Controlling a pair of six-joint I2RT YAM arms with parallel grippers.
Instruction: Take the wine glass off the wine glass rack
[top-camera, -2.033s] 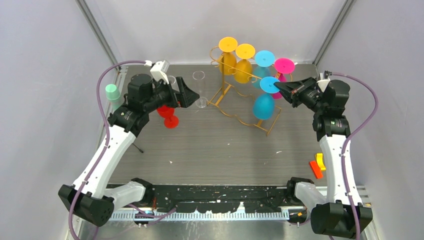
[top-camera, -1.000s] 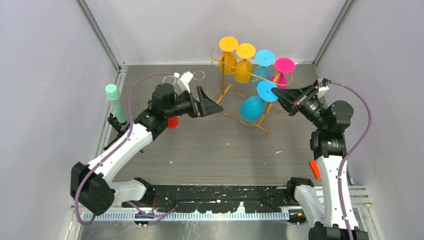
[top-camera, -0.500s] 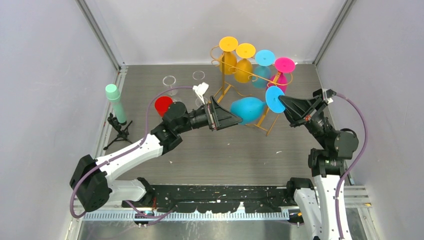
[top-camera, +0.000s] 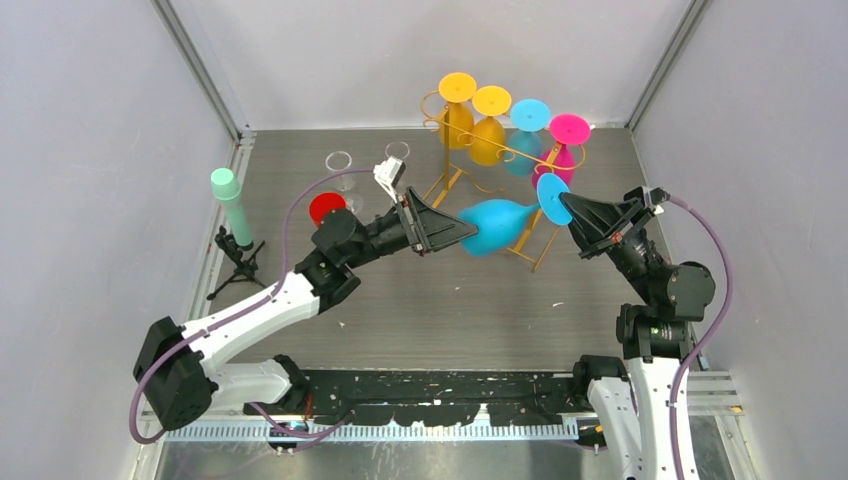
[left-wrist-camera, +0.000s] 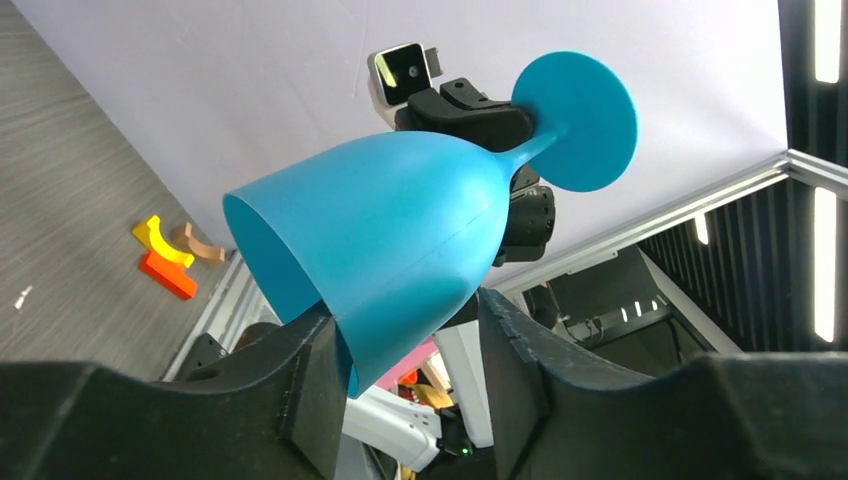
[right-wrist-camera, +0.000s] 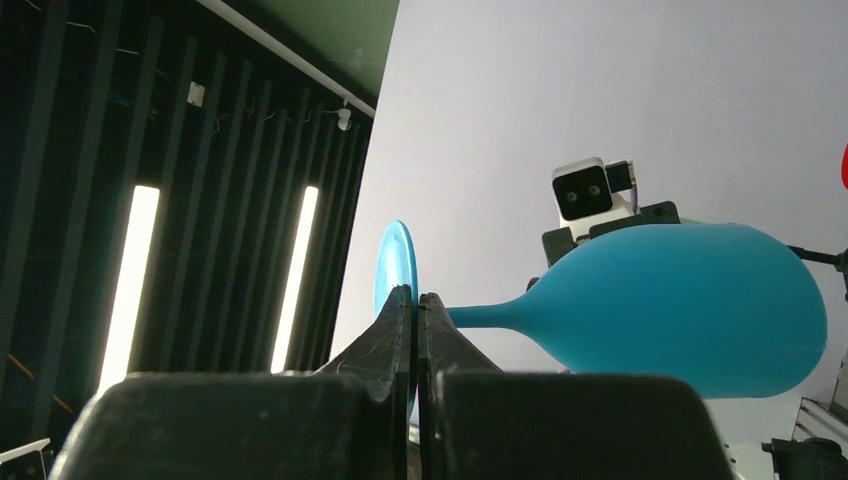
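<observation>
A teal wine glass (top-camera: 495, 225) lies on its side in the air at the near end of the gold wine glass rack (top-camera: 445, 183). My right gripper (top-camera: 568, 205) is shut on the edge of its round foot (right-wrist-camera: 397, 260), with the stem and bowl (right-wrist-camera: 690, 305) stretching out to the right in the right wrist view. My left gripper (top-camera: 462, 232) comes from the opposite side. Its fingers (left-wrist-camera: 300, 380) close on the wine glass bowl (left-wrist-camera: 400, 220) near the rim. Whether the stem touches the rack wire I cannot tell.
Two yellow glasses (top-camera: 457, 88), a teal one (top-camera: 529, 116) and a pink one (top-camera: 569, 130) hang on the rack. A red cup (top-camera: 327, 208), two clear glasses (top-camera: 339, 160), a green cylinder (top-camera: 230, 205) and a small tripod (top-camera: 235, 265) stand at the left. Coloured blocks (left-wrist-camera: 160, 255) lie on the floor.
The right gripper has drawn the teal glass off the rail and tipped it sideways. The left arm swung in from the left and its jaws narrowed around the bowl.
</observation>
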